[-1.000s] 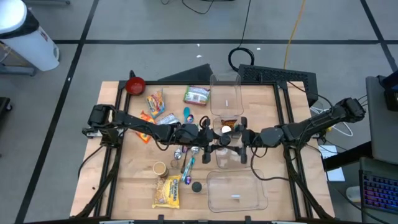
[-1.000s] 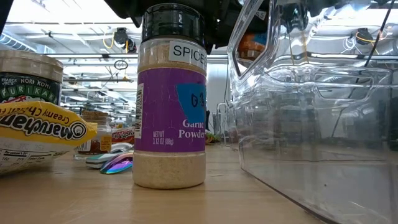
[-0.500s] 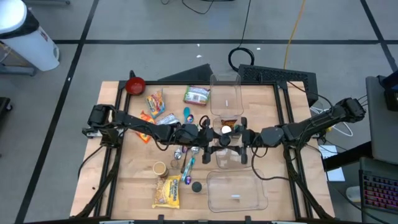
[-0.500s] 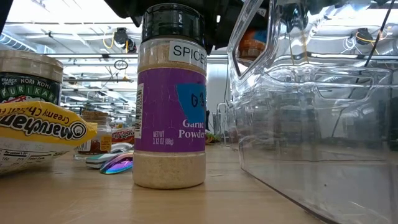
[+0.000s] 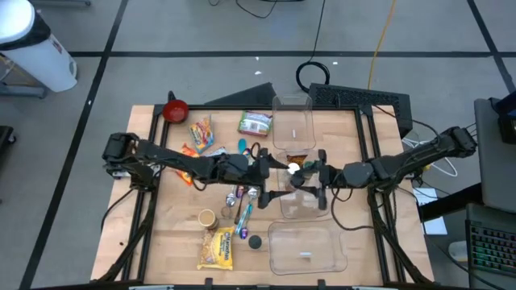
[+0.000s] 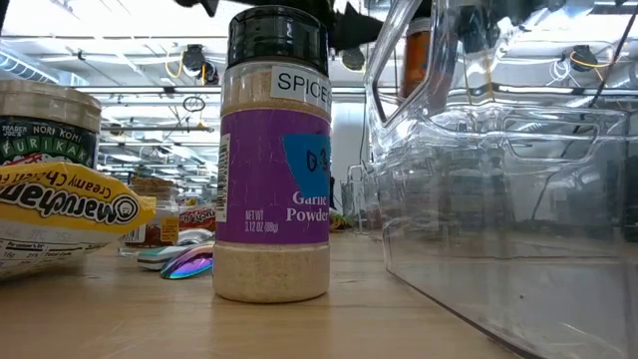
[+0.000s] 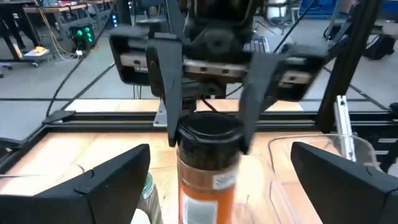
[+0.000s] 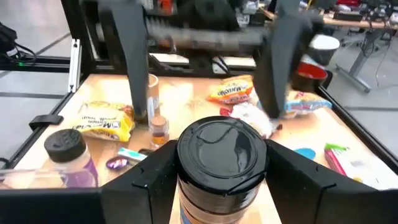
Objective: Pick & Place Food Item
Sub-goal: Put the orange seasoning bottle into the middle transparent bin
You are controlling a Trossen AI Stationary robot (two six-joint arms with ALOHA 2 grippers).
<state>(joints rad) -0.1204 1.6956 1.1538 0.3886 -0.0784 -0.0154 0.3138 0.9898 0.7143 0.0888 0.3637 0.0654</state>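
Left fingers [image 7: 118, 186] newly clear of jar [image 7: 208, 162]

Glossy black plastic lid [image 8: 222, 152] on held jar [image 7: 208, 180]. Clear, shiny plastic bin [image 6: 508, 189]. Smooth pale wood table [image 5: 173, 225]. Crinkly glossy noodle packet [image 5: 217, 248]. Matt dark fingers [image 8: 292, 171].

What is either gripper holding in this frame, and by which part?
The right gripper holds the orange spice jar by its black cap, one finger on each side. The left gripper is open, holding nothing.

Clear bins [image 5: 302, 246] and clutter crowd the table [image 5: 359, 234]
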